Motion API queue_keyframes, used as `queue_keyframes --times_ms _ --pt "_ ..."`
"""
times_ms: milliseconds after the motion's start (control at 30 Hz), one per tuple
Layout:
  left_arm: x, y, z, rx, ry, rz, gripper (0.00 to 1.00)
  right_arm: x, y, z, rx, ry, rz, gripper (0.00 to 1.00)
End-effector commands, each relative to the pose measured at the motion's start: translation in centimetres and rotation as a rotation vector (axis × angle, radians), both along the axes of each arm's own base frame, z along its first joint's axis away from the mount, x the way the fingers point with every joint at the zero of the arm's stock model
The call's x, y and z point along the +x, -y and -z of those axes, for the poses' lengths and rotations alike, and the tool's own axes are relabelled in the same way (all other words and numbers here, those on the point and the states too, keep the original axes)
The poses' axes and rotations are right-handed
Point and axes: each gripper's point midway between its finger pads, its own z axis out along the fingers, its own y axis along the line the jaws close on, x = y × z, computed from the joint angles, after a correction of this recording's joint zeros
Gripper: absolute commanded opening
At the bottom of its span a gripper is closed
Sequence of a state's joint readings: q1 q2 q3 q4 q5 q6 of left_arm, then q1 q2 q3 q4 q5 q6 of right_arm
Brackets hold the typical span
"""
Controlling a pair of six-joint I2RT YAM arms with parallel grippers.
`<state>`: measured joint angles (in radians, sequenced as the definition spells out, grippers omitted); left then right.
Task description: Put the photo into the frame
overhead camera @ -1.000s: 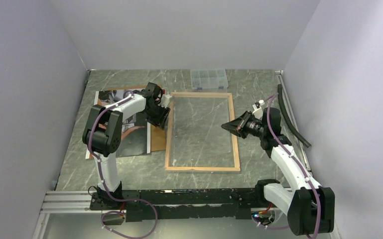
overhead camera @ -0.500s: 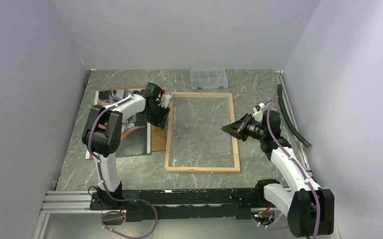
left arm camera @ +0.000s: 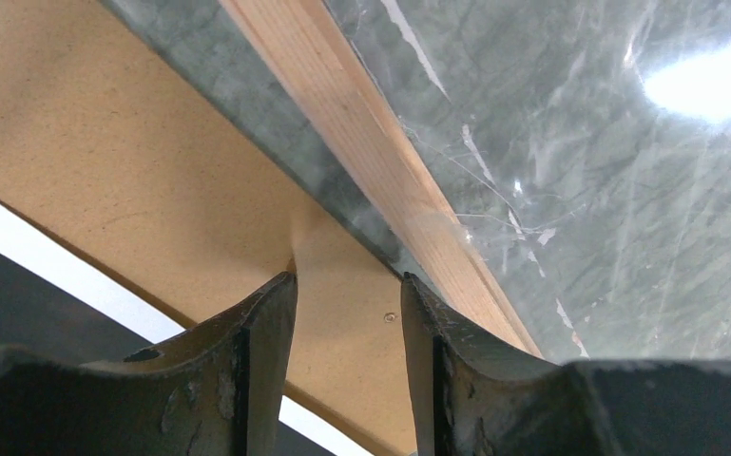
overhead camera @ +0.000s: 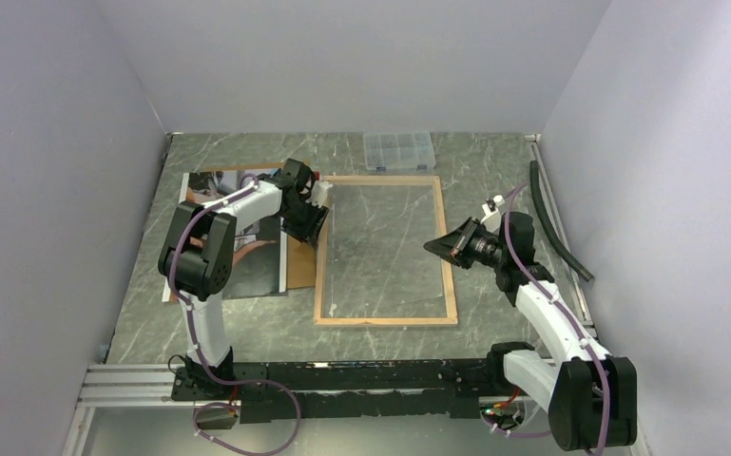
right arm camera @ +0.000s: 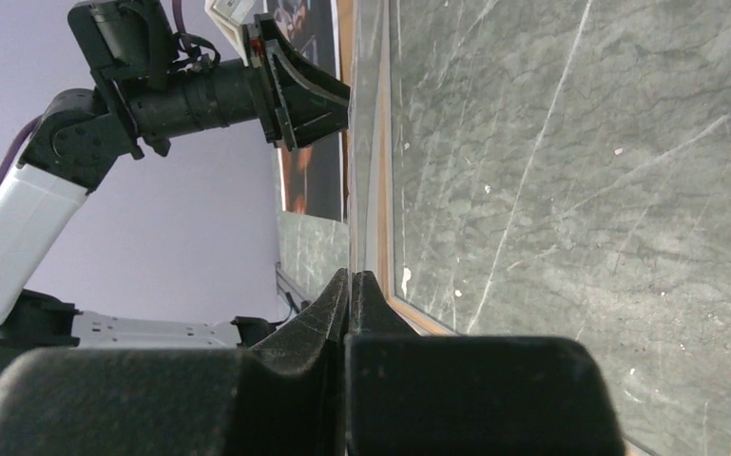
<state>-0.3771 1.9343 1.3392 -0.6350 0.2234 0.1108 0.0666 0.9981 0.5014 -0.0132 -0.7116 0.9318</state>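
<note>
We log the frame (overhead camera: pixel 385 321) lying wood side up mid-table, with the photo (overhead camera: pixel 252 275) flat just to its left and a brown board (overhead camera: pixel 300 271) showing between them. Left gripper (left arm camera: pixel 347 280) sits low by the frame's left rail, jaws parted over the board, nothing visibly clamped. Right gripper (overhead camera: pixel 434 244) is closed on the edge of a thin clear sheet above the right rail.

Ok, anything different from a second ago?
Very little. The left gripper nudged slightly to the right beside the frame's left rail, open over the brown board. The right gripper, shut on the clear sheet, sank a touch toward the near side above the frame. Nothing was taken or released; frame, photo and board lie where they were.
</note>
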Motion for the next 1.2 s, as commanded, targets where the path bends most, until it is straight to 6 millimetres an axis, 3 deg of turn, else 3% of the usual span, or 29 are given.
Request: queue_keyframes --times_ms 0,533,833,1167 --pt "-0.5 1.2 0.4 -0.019 -0.019 0.023 0.50 0.4 -0.1 -0.9 -0.004 0.108 -0.010 0.00" --pt "-0.7 1.5 0.5 -0.010 -0.022 0.033 0.49 0.0 0.6 3.0 -0.074 0.052 0.008 0.00" --pt "-0.6 1.6 0.2 -0.012 -0.017 0.036 0.49 0.4 1.0 3.8 -0.134 0.062 0.003 0.01" --pt "-0.6 1.7 0.0 -0.013 -0.014 0.039 0.49 0.5 1.3 5.1 -0.173 0.030 -0.003 0.18"
